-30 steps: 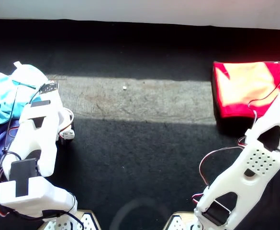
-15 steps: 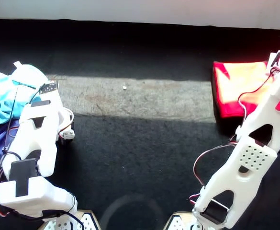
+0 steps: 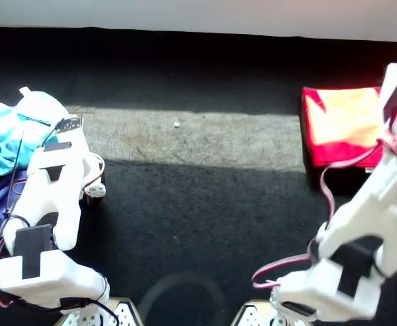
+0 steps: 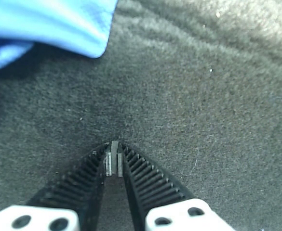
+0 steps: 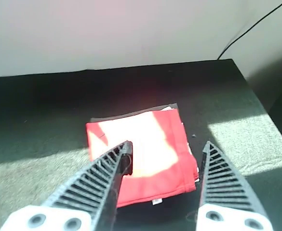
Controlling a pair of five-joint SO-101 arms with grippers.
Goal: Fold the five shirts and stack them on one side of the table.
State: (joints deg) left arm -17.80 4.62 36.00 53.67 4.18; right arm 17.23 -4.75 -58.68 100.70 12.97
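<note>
Hovering above red shirt [image 5: 150,134]: parted right tool [image 5: 168,144].

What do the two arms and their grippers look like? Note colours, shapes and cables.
The left arm and right arm are white moulded shells with angular cut-outs and dark motor blocks. A red cable loops along the right arm, a thin dark cable along the left. The left gripper and right gripper have black ribbed fingers on white bases.
</note>
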